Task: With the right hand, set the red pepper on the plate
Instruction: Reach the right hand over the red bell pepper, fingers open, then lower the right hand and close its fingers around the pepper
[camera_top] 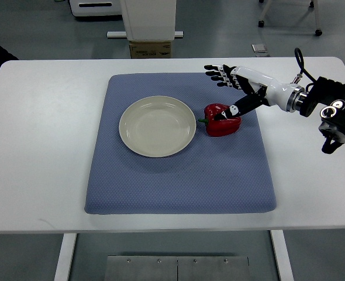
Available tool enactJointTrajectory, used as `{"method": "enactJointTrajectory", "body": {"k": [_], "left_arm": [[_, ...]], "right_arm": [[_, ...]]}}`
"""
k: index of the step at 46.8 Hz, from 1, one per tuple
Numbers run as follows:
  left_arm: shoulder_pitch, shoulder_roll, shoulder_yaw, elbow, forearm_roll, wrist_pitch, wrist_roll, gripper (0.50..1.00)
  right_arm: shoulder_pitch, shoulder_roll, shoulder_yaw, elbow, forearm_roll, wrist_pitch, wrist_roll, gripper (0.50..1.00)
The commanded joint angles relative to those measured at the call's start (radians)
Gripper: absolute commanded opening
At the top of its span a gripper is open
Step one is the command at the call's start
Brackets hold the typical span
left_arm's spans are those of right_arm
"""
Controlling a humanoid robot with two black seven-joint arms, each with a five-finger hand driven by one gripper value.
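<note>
A red bell pepper [221, 123] with a green stem lies on the blue mat [178, 175], just right of a cream plate [157, 126]. My right hand [228, 88] reaches in from the right edge and hovers over the pepper. Its fingers [218, 72] are spread out behind the pepper, while the thumb [233, 110] points down and is still above the pepper's top. The hand holds nothing. The plate has nothing on it. My left arm does not show.
The mat lies on a white table [38, 146]. A cardboard box [150, 50] and a white machine base stand on the floor beyond the table's far edge. A dark object shows at the far left edge.
</note>
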Motion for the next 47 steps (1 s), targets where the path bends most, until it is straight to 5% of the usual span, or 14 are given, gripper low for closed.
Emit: {"method": "enactJointTrajectory", "body": {"k": [1, 21, 47], "left_arm": [[0.0, 0.0, 0.0, 0.0, 0.0, 0.0, 0.0, 1.0], [0.0, 0.0, 0.0, 0.0, 0.0, 0.0, 0.0, 1.0], [0.0, 0.0, 0.0, 0.0, 0.0, 0.0, 0.0, 1.0]], "right_arm": [[0.013, 0.007, -0.014, -0.004, -0.014, -0.003, -0.002, 0.968], [0.075, 0.081, -0.191, -0.016, -0.049, -0.176, 0.015, 0.958], [0.093, 0.091, -0.267, -0.111, -0.082, -0.185, 0.015, 0.943]]}}
